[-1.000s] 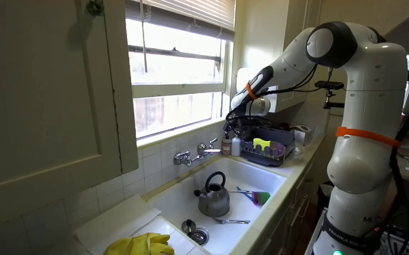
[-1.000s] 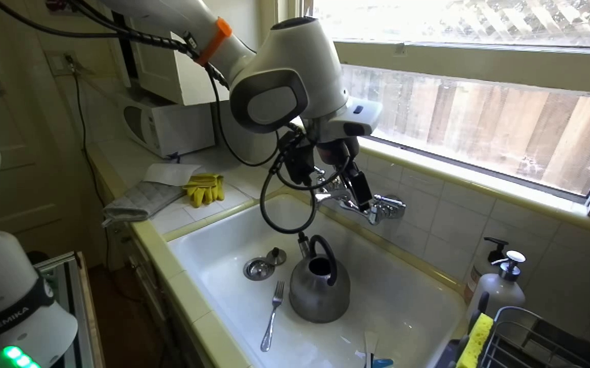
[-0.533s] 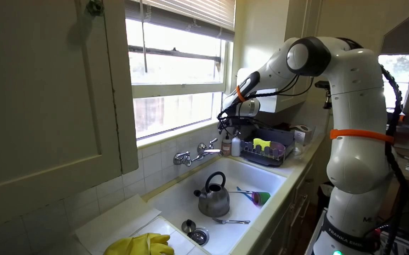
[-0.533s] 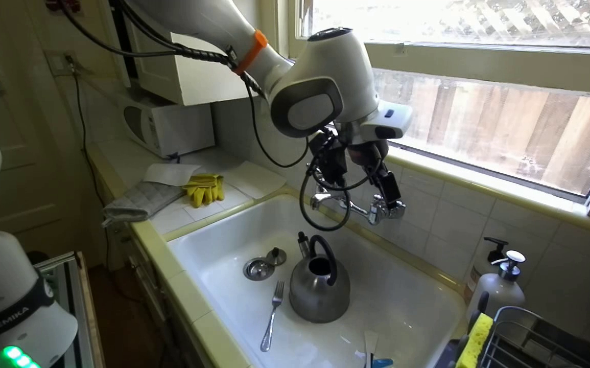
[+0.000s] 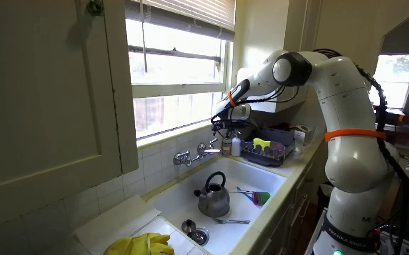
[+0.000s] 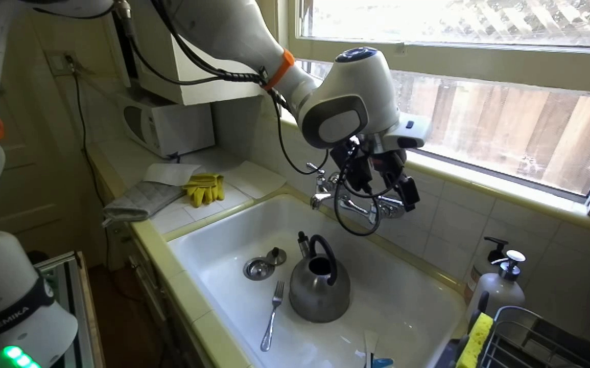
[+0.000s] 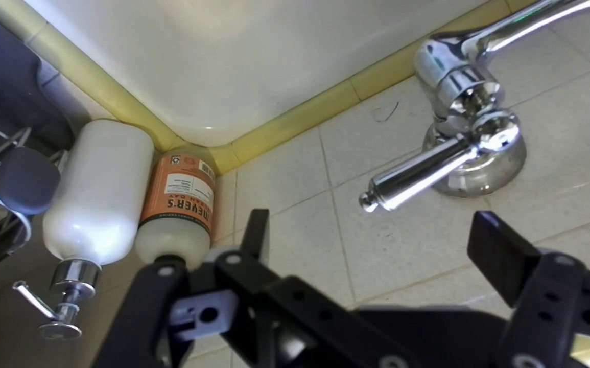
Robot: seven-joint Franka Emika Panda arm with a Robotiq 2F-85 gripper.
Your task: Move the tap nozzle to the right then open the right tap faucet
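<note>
Tool (image 7: 379,247) stood wide, nothing held. Right tap handle (image 7: 420,174) lay ahead, apart from it, long axis slanting more along its gap than across; wrist turn probably needed to grip. Spout (image 5: 212,151) jutted out above sink (image 5: 176,198).

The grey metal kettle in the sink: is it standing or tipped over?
Upright: in both exterior views the grey metal kettle stands on its base, black arched handle on top.
</note>
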